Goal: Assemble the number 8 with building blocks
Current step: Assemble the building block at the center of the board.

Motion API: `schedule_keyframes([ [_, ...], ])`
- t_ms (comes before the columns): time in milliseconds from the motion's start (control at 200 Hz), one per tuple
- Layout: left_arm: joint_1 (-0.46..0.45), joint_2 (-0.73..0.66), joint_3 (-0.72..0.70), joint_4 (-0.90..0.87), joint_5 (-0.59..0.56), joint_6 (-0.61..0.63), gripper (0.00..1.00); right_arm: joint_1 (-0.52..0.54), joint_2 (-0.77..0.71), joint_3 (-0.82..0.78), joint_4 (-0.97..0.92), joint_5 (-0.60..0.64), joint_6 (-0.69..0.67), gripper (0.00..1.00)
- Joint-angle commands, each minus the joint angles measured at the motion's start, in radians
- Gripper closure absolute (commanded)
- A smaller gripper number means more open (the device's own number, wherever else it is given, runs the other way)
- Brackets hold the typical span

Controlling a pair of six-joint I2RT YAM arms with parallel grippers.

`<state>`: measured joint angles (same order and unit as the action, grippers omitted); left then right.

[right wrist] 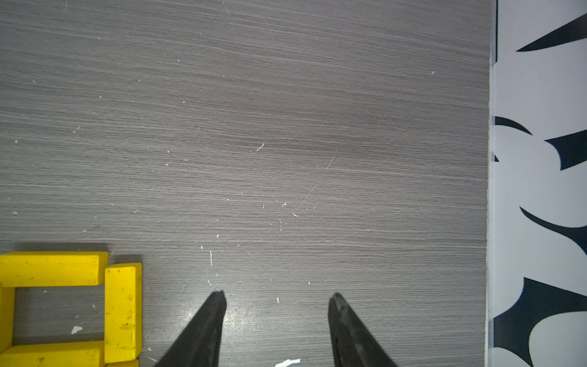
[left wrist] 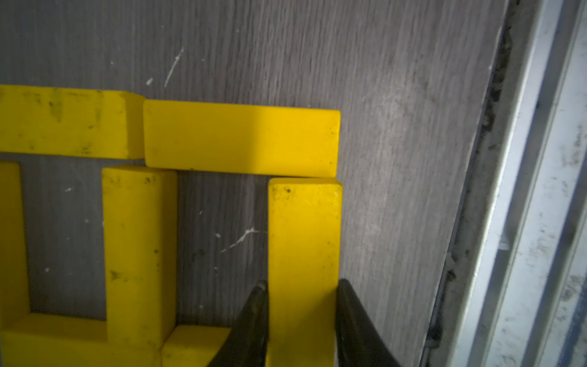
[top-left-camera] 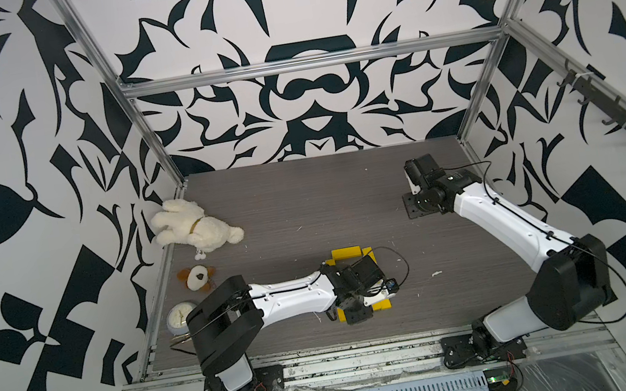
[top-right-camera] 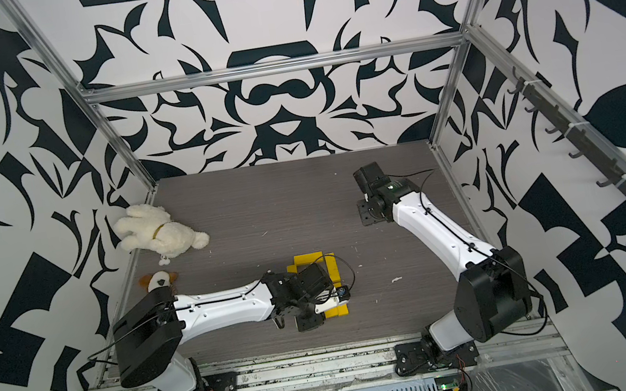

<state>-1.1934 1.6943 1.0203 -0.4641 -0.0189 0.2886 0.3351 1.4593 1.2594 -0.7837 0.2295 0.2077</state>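
Note:
Several yellow building blocks lie on the grey table as a partly formed number 8, mostly hidden under my left wrist in both top views. My left gripper is shut on one yellow bar, with a finger pressed on each long side. That bar's far end meets the end of a crosswise bar and makes a corner. From above, the left gripper sits at the figure's near end. My right gripper stands open over bare table, apart from the blocks, at the far right.
A white plush toy lies at the far left, with a small brown-and-white plush and a round clock nearer. Metal rails run along the table's front edge, close to the held bar. Patterned walls enclose the table.

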Motion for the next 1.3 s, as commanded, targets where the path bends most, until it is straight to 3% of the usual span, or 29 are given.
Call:
schedule_keyframes([
  [0, 0.005, 0.011, -0.014, 0.011, 0.015, 0.01, 0.88, -0.004, -0.01, 0.04, 0.01, 0.022, 0.002, 0.46],
  [720, 0.013, 0.029, -0.026, 0.014, -0.002, 0.0, 0.83, -0.004, 0.025, 0.054, 0.017, 0.002, 0.002, 0.45],
  [820, 0.015, 0.035, -0.018, 0.012, -0.005, -0.004, 0.69, -0.004, 0.03, 0.055, 0.016, -0.002, 0.002, 0.45],
  [1265, 0.015, 0.034, -0.012, 0.012, -0.007, -0.011, 0.46, -0.004, 0.031, 0.062, 0.015, -0.008, 0.001, 0.45],
  [1270, 0.014, 0.033, -0.012, 0.012, -0.008, -0.011, 0.45, -0.004, 0.031, 0.062, 0.015, -0.008, 0.001, 0.45],
  [1280, 0.014, 0.032, -0.012, 0.012, -0.01, -0.012, 0.33, -0.004, 0.032, 0.064, 0.016, -0.007, 0.001, 0.45],
  [1285, 0.015, 0.033, -0.011, 0.012, -0.011, -0.011, 0.16, -0.004, 0.032, 0.064, 0.016, -0.007, 0.001, 0.45],
  [1290, 0.014, 0.031, -0.011, 0.012, -0.013, -0.012, 0.08, -0.004, 0.032, 0.064, 0.015, -0.007, 0.001, 0.45],
  [1300, 0.015, 0.029, -0.011, 0.014, -0.017, -0.013, 0.01, -0.004, 0.032, 0.064, 0.015, -0.008, 0.001, 0.45],
])
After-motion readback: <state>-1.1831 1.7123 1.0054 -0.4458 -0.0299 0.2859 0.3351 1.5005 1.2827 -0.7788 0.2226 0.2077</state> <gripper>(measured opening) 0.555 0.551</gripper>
